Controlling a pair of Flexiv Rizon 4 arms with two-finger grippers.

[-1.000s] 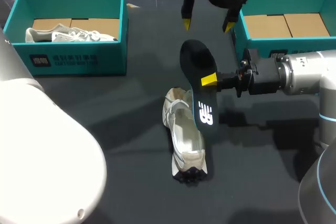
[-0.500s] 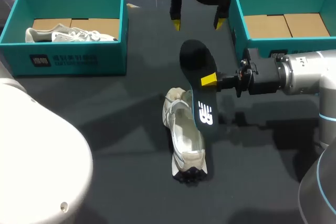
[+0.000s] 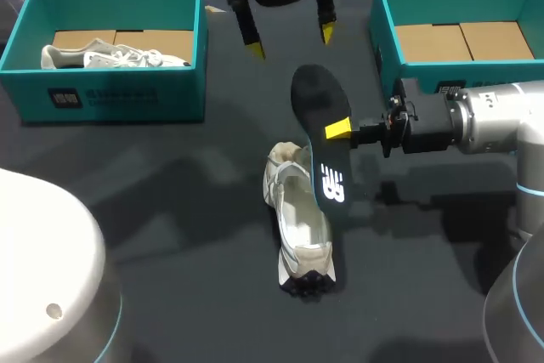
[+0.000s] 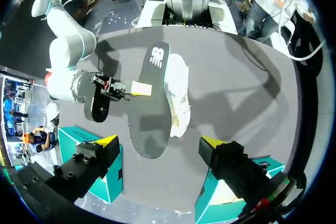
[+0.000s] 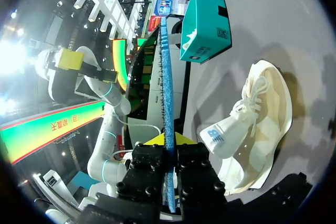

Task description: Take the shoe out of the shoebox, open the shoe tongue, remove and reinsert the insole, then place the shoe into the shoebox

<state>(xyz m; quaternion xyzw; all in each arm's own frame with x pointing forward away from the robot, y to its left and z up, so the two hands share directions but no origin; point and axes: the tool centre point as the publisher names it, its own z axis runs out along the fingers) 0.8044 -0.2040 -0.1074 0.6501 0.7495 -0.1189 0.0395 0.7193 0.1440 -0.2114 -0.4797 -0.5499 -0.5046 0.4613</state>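
My right gripper (image 3: 340, 130) was clamped on the black insole (image 3: 325, 167), holding it raised over the white shoe (image 3: 299, 231), which lay on the table (image 3: 187, 201). My left gripper (image 3: 291, 42) hung wide open and empty beyond the insole.

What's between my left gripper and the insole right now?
Nothing: the head view shows only bare table between the open left gripper and the insole, which the right gripper holds.
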